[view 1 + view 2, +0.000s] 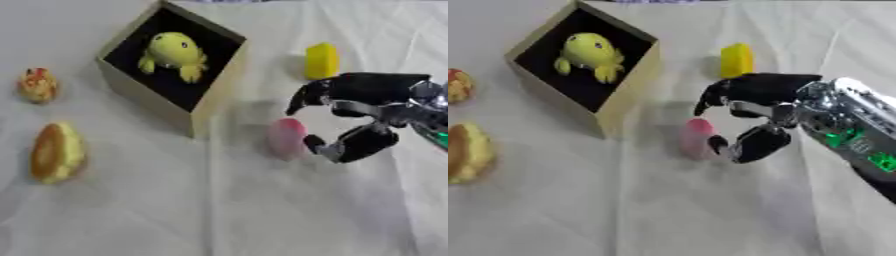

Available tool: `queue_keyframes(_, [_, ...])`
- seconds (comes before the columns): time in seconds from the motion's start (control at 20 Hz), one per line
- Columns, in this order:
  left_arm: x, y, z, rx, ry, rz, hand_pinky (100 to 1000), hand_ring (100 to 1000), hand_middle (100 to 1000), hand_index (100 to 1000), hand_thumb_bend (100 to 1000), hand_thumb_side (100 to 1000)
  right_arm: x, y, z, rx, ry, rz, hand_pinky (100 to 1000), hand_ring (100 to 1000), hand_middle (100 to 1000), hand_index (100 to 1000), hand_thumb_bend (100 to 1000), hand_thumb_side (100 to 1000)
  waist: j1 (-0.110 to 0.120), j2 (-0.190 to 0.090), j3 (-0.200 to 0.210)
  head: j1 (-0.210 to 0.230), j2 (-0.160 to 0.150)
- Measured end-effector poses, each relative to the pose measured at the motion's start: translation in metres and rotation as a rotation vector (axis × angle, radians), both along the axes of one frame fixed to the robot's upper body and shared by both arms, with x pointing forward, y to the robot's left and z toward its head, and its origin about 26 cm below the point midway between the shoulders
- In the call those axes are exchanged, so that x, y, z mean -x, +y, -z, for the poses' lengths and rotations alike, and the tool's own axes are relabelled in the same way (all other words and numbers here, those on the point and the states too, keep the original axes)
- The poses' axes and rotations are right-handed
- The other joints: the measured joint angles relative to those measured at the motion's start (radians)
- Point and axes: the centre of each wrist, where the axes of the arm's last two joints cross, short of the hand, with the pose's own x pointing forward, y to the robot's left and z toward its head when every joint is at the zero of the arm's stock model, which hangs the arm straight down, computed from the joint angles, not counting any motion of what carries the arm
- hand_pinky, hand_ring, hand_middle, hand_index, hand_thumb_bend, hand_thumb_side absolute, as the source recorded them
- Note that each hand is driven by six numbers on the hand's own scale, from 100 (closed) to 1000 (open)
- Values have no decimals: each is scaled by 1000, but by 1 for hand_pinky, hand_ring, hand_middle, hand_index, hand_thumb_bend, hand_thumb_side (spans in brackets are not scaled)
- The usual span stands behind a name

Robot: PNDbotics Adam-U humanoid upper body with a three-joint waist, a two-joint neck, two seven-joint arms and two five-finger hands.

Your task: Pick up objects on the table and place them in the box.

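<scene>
A pale cloth-covered table (219,215) fills the view, creased along its middle. The pink object (286,138), rounded and upright, stands on the cloth just right of the box's near corner. My right hand (763,117) reaches in from the right; its fingers (710,97) arch above the pink object's top and its thumb (750,145) sits just beside the object's lower right side. The fingers are curved about the object without visibly closing on it; whether they touch it I cannot tell. The wooden box (210,107), dark inside, sits askew at upper left and holds a yellow plush toy (175,55). A yellow block (321,61) stands behind my hand, near the box's right side. At the far left lie a small orange-and-yellow toy (38,85) and, nearer, a larger orange-yellow rounded object (56,152), both well apart from the box.
</scene>
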Motion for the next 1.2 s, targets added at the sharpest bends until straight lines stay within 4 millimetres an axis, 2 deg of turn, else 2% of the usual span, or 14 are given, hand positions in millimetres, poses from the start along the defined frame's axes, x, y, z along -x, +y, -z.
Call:
queue_keyframes(0.3, [0,0,0,-1,1,3,905,839,833,908,256,725,-17,-3,14,52,24,37,911,952,863,933,197,373,1,7,3,-2,0])
queue_keyframes(0.4, [0,0,0,-1,0,4,906,839,832,908,255,726,-21,-4,15,72,27,41,906,944,818,907,176,365,1,7,3,-2,0])
queue_keyframes(0.5, [0,0,0,0,0,6,906,839,832,907,255,726,-22,-3,14,74,26,34,894,921,721,790,164,288,0,7,2,-3,0])
queue_keyframes(0.55, [0,0,0,1,1,6,906,839,832,908,254,727,-23,-3,14,70,25,28,886,898,656,720,156,212,1,7,2,-3,0])
queue_keyframes(0.65, [0,0,0,1,1,6,906,839,832,908,254,727,-22,-2,13,45,21,9,872,866,593,651,137,100,1,7,0,-3,0])
queue_keyframes(0.8, [0,0,0,1,1,7,907,839,832,908,252,728,-15,2,11,-37,-1,-34,844,823,546,595,100,100,1,7,0,-2,0])
queue_keyframes(1.0, [0,0,0,0,1,7,907,839,832,908,251,728,-5,5,7,-156,-32,-59,823,792,529,579,100,100,1,7,-3,1,0])
queue_keyframes(1.2, [0,0,0,0,1,7,908,840,831,909,250,730,5,2,-6,-271,-65,-42,800,749,502,554,100,100,1,6,-5,3,0])
